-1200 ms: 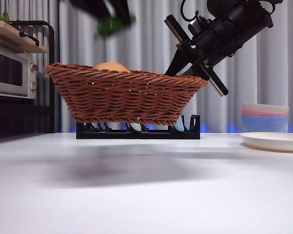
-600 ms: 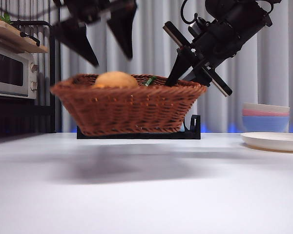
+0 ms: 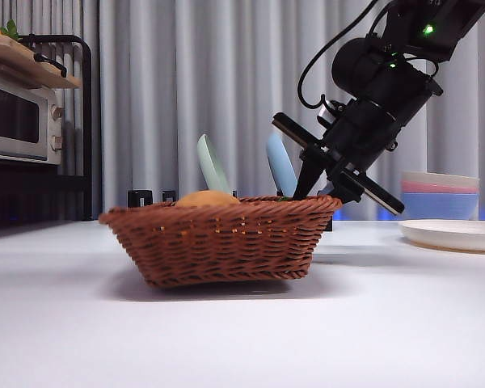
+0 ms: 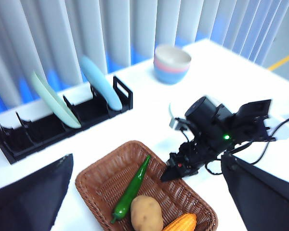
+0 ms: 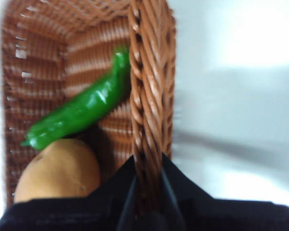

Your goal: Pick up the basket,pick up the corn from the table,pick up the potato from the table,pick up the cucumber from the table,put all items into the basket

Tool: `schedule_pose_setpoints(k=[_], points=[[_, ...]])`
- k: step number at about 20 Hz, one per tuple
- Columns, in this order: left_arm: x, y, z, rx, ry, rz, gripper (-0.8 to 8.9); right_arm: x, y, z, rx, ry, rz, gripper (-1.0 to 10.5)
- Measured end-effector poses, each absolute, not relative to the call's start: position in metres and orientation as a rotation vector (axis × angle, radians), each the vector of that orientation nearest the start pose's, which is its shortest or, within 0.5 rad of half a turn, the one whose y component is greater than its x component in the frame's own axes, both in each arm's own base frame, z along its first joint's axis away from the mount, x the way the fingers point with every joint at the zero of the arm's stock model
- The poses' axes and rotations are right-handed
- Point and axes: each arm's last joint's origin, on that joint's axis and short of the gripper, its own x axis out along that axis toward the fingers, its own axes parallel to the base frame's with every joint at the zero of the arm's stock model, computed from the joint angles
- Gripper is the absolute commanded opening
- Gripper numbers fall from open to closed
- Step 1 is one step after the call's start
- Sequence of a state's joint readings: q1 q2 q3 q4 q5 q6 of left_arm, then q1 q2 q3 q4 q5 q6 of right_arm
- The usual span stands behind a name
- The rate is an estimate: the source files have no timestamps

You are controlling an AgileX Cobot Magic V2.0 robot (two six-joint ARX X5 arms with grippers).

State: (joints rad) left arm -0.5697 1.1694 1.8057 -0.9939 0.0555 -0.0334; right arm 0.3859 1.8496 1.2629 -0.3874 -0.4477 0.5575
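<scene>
Basket (image 3: 226, 242) rim seemingly pinched between right gripper (image 5: 147, 185) jaws

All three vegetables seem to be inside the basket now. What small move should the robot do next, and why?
Probably the right gripper should open and let go of the basket. Its jaws clamp the braided rim, the basket appears to sit on the table, and the cucumber, potato and corn all lie inside. The left gripper is open, high above the basket.
</scene>
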Motion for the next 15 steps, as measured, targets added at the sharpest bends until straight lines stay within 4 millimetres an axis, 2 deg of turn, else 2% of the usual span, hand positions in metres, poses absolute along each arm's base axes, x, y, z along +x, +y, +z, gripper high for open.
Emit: schedule_pose_setpoints(k=[1,2,4,5,8,10,13,14,15], points=[[0.136,-0.089,0.509,0.057,0.347,-0.613,5.93,0.349,0.155,0.194,0.503,1.187,0.459,0.2],[0.131,-0.086,0.511,0.053,0.333,-0.614,5.93,0.349,0.155,0.194,0.496,1.191,0.455,1.2],[0.126,-0.083,0.512,0.051,0.322,-0.614,5.93,0.346,0.152,0.192,0.491,1.229,0.437,4.0],[0.126,-0.083,0.512,0.055,0.326,-0.614,5.93,0.345,0.15,0.191,0.492,1.248,0.425,4.9],[0.127,-0.084,0.509,0.066,0.355,-0.614,5.93,0.341,0.147,0.189,0.471,1.295,0.411,5.1],[0.128,-0.084,0.509,0.067,0.357,-0.613,5.93,0.339,0.145,0.198,0.442,1.264,0.403,5.0],[0.128,-0.082,0.508,0.086,0.352,-0.565,5.92,0.328,0.136,0.243,0.407,1.091,0.439,5.0],[0.129,-0.081,0.508,0.099,0.353,-0.531,5.52,0.321,0.132,0.262,0.387,1.022,0.462,4.9],[0.129,-0.08,0.507,0.12,0.351,-0.487,4.3,0.313,0.127,0.28,0.356,0.952,0.474,3.9]])
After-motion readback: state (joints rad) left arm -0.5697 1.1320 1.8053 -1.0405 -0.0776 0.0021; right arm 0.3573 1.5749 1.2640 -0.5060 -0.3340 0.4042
